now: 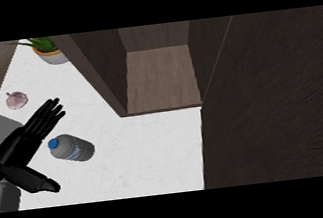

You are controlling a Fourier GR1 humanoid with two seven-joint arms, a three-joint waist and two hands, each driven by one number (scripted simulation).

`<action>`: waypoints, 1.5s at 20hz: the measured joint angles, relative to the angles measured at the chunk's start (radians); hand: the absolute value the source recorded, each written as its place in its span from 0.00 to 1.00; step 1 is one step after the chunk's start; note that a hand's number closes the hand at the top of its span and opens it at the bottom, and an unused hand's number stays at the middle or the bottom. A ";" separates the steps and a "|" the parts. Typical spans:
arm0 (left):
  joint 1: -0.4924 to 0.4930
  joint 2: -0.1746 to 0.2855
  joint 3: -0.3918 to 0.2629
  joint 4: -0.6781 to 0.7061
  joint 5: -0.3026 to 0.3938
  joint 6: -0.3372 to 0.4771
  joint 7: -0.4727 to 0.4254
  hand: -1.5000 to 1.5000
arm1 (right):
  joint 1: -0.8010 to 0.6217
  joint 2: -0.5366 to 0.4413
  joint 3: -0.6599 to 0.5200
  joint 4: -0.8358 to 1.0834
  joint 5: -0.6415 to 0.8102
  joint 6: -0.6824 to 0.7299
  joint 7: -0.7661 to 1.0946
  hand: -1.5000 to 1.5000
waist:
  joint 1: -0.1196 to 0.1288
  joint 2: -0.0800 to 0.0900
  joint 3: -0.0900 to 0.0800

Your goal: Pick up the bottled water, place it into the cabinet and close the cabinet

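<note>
Bottled water [72, 148] upright on the white worktop [155, 152], blue cap on top, just beside the left hand [25, 140]. Hand released: fingers straight and aimed toward the far side, thumb spread out nearer, grasping nothing; contact with the cap impossible to tell. Cabinet [161, 78] open at far centre, dark door [275, 98] swung wide on the right. Potted plant [48, 49] at far left, pale purplish bulb [17, 100] just beyond the fingertips.

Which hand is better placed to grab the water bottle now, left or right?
Left, I'd say. The left hand is open with straight fingers right beside the bottled water on the counter. The right hand does not show in the head view.
</note>
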 measured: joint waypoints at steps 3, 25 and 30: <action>-0.020 -0.002 -0.001 0.106 -0.058 0.013 -0.093 0.00 | 0.034 -0.002 0.010 -0.004 0.006 0.010 -0.026 0.00 | 0.000 0.000 0.000; -0.212 -0.021 -0.076 0.741 -0.236 0.097 -0.452 1.00 | 0.138 -0.019 0.034 -0.002 0.037 0.044 -0.127 0.00 | -0.010 0.005 -0.002; -0.245 -0.032 -0.059 0.821 -0.213 0.102 -0.477 1.00 | 0.158 -0.026 0.029 0.000 0.040 0.054 -0.152 0.00 | -0.012 0.007 -0.002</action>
